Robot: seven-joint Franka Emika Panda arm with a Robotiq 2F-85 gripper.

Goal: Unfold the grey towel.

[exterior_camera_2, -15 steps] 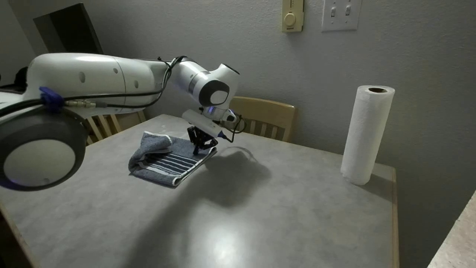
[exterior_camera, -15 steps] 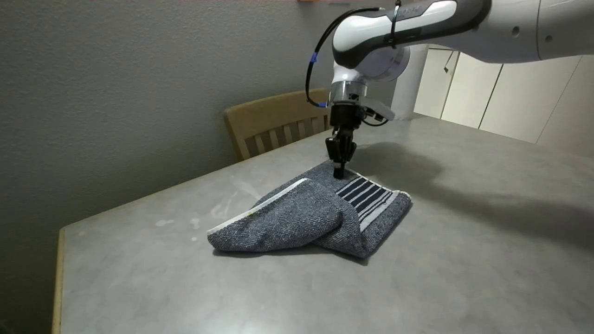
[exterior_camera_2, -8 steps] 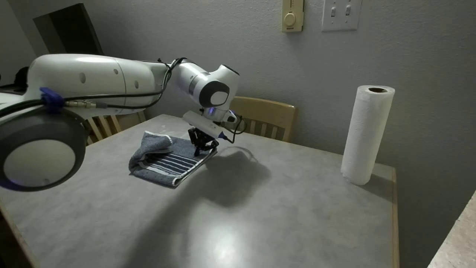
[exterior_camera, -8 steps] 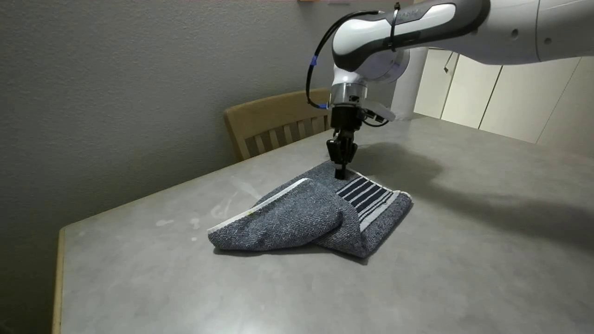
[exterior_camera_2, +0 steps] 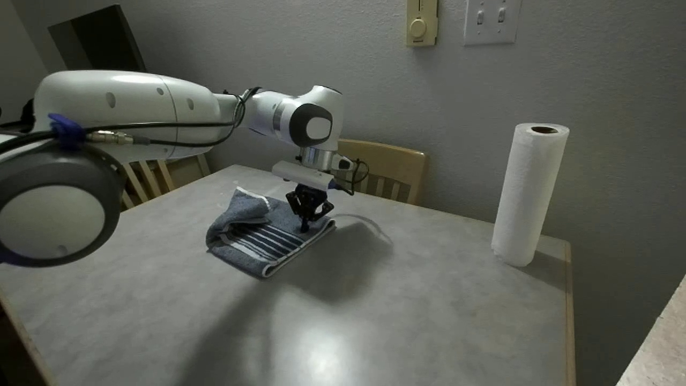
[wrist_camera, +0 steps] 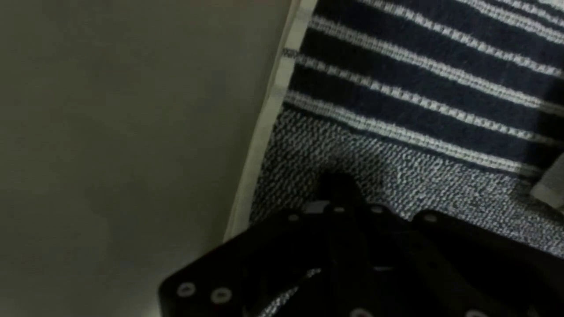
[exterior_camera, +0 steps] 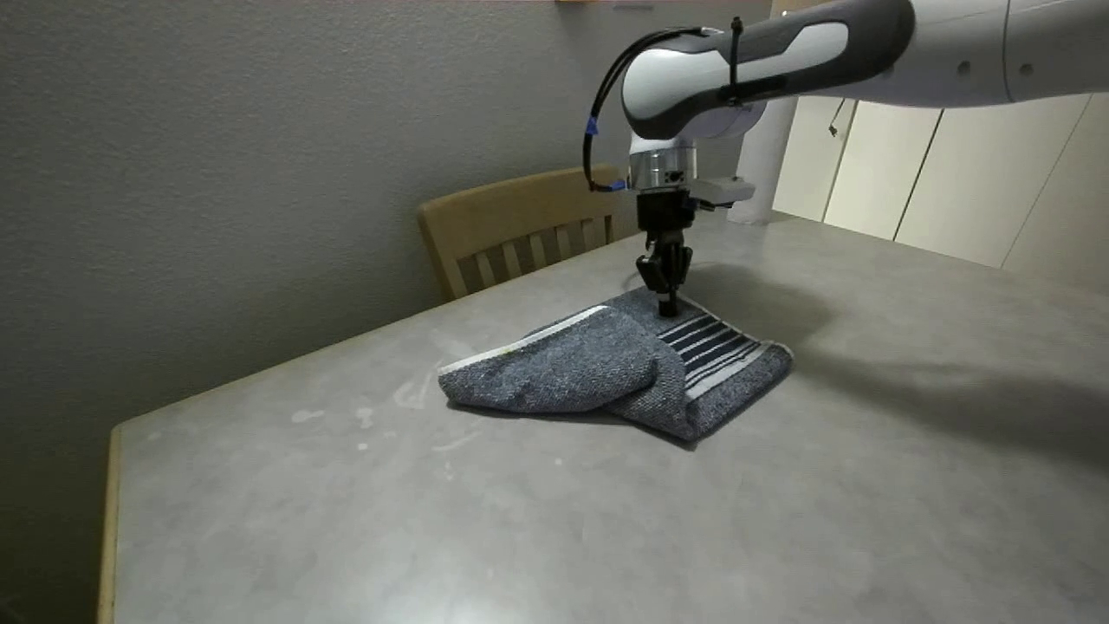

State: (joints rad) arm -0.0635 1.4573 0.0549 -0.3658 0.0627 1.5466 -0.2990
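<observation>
The grey towel lies partly folded on the table in both exterior views. A white-edged flap of it is doubled over one end, and beside that flap a band of dark and pale stripes shows. My gripper points down with its closed fingertips pressed on the plain part next to the stripes, close to a corner. In the wrist view the gripper has its tips together on the flat towel, just inside the pale hem. Whether any cloth is pinched between the dark tips is not visible.
A wooden chair stands against the table on the wall side, behind the gripper. Far from the towel, near a table edge, a white paper towel roll stands upright. Another chair shows beyond the arm.
Over the last half second my gripper has shifted, dragging the whole towel along the table: rightward in both exterior views. The fold kept its shape, and the wrist now stands more upright.
</observation>
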